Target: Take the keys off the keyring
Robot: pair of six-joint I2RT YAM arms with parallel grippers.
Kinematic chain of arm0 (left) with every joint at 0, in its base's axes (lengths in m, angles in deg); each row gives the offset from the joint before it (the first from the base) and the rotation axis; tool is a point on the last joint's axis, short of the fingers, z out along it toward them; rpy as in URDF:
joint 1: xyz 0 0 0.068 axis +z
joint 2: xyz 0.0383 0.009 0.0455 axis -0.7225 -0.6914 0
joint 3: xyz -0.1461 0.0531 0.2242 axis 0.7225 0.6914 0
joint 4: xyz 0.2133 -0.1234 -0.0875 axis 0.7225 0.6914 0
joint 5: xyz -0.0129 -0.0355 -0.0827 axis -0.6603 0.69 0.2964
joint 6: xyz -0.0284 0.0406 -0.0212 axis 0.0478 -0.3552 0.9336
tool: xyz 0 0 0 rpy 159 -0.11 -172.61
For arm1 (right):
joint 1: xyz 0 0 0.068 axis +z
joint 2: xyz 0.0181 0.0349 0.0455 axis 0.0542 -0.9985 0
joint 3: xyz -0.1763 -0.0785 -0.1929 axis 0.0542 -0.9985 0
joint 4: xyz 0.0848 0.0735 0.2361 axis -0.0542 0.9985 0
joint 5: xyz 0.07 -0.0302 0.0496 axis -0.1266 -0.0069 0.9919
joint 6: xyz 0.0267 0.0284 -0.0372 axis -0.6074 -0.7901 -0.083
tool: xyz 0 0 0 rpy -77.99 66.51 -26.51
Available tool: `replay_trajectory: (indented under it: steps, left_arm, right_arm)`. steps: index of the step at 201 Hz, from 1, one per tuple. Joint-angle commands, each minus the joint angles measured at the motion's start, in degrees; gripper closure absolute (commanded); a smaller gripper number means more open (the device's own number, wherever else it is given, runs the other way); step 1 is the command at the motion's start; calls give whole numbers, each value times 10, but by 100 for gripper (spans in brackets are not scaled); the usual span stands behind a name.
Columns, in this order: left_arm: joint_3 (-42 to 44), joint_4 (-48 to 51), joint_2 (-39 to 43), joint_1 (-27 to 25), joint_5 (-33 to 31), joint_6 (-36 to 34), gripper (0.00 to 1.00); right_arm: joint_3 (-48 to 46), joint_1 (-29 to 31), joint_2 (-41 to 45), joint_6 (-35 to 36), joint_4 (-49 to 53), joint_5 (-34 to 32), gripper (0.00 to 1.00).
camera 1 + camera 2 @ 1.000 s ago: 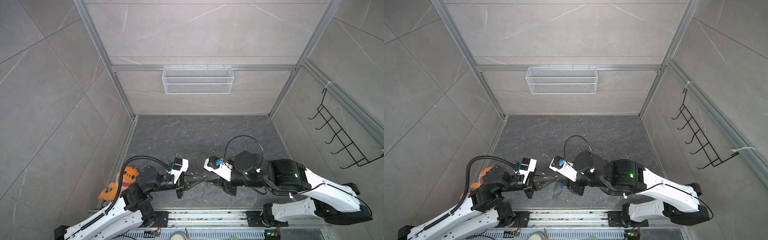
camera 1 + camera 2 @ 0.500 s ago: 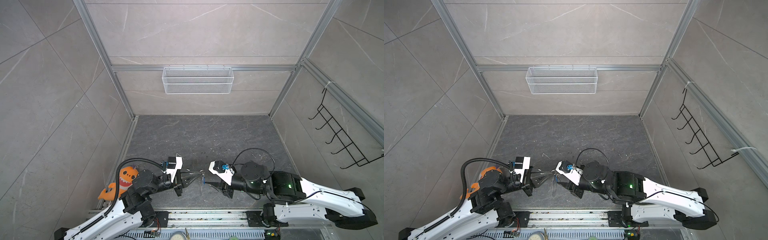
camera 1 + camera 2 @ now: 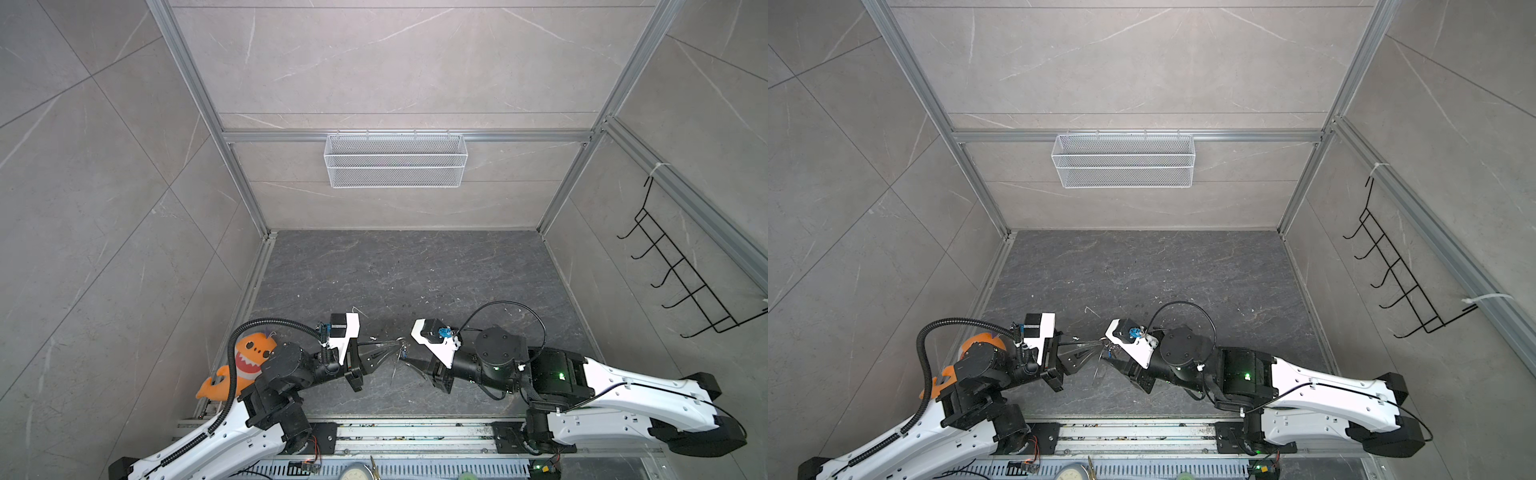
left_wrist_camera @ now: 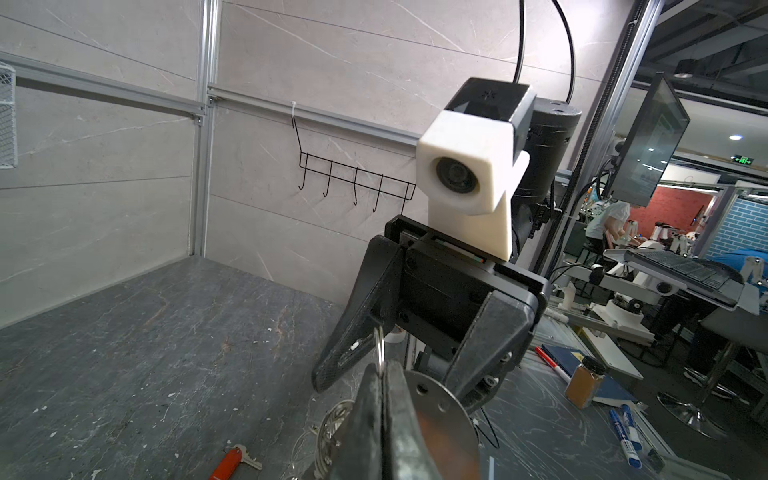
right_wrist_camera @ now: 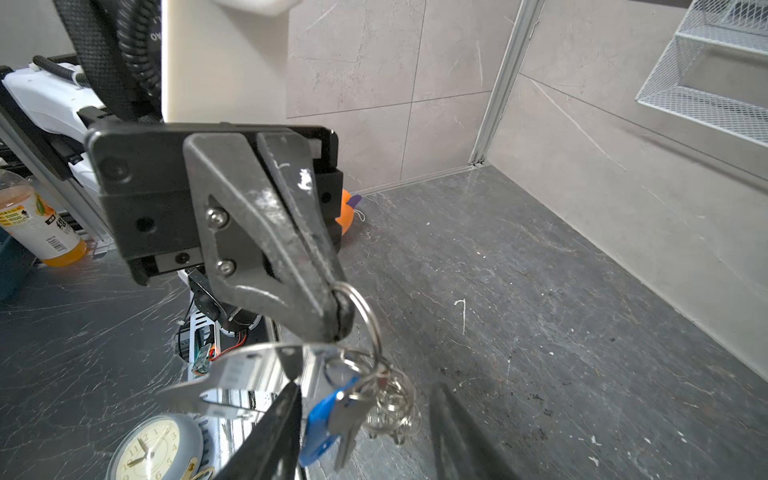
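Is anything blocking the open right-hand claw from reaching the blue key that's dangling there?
Nothing visible does. The blue-tagged key hangs right between the right gripper's open fingers, beside one of them. The chain, a silver key and a flat metal tag dangle next to it, below the split ring clamped by the left gripper.

I see a wire basket (image 3: 395,160) hung on the far wall (image 3: 395,75), a black hook rack (image 3: 681,274) on the right wall (image 3: 706,124), and an orange plush toy (image 3: 245,361) by the near-left corner of the counter (image 3: 415,270).

Worktop (image 3: 395,270): far half open for passage. Obstructions: orange plush toy (image 3: 251,353) at near-left edge; wire basket (image 3: 395,166) on back wall; hook rack (image 3: 683,259) on right wall.
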Motion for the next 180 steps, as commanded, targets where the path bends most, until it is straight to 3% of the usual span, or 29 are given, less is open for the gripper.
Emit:
replay_trajectory:
  steps: [1,154,180]
  left_arm:
    - [-2,-49,5,1,-6,13,100]
    - [-7,8,32,1,-39,-5,100]
    - [-8,20,41,1,-46,-10,100]
  right_arm:
    - [-9,4,-9,-11,-28,-10,50]
    - [4,5,5,-10,15,-32,97]
    - [9,7,6,-10,30,-34,100]
